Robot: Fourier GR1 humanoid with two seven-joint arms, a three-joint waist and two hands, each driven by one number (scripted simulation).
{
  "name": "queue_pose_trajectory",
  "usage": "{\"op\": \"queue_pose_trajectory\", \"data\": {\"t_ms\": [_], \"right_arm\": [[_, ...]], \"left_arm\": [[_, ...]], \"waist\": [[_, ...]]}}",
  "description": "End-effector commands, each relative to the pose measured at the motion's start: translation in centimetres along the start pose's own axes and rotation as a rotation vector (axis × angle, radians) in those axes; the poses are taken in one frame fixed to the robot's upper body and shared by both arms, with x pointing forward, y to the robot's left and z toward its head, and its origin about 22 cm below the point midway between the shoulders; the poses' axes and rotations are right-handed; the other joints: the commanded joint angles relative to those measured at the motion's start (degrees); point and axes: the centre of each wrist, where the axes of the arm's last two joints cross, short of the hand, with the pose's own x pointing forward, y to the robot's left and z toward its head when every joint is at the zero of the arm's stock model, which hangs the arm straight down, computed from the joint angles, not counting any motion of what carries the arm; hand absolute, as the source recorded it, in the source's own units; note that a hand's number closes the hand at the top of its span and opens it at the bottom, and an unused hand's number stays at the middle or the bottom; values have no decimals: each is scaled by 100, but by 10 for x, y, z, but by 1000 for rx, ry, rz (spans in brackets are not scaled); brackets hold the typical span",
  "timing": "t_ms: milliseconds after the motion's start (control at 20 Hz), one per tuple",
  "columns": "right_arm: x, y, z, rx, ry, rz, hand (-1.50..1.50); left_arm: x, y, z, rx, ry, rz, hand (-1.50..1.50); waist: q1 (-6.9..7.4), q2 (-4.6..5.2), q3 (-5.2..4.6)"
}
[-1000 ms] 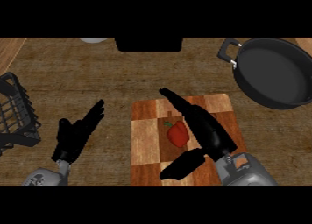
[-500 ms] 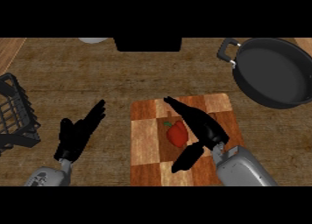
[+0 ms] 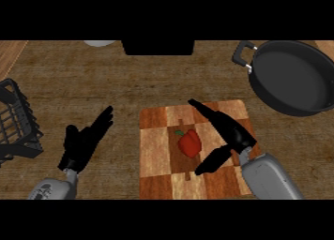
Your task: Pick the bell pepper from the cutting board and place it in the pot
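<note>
I see my right robot hand [image 3: 229, 133] over the cutting board [image 3: 156, 140], fingers straight and pointing up-left, thumb spread down-left, so open. The bell pepper [image 3: 190, 143] lies on the board just left of the palm, between fingers and thumb, not gripped. My left robot hand [image 3: 83, 140] rests open on the surface [image 3: 94, 79], left of the board. The pot [image 3: 294, 77] sits upper right, well apart from the pepper.

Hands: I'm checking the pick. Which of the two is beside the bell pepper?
The right hand, open over the cutting board around the bell pepper. The left hand rests open over the counter, off the board.
</note>
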Motion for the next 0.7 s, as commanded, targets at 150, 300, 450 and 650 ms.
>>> {"op": "queue_pose_trajectory", "data": {"t_ms": [150, 300, 450, 650], "right_arm": [[-25, -7, 4, 48, -84, -187, -150], [-25, 14, -7, 58, -88, -268, -150], [-36, 9, -14, 74, -80, -309, -150], [-57, 31, -23, 61, -56, -342, -150]], "left_arm": [[-28, -4, 12, -2, 12, -1, 0], [-5, -8, 9, -1, 10, 4, 0], [-16, 1, 3, -3, -5, -2, 0], [1, 26, 5, -8, 0, 4, 0]], "waist": [[-2, 1, -1], [13, -2, 1], [5, 1, -1], [13, 2, 0]]}}
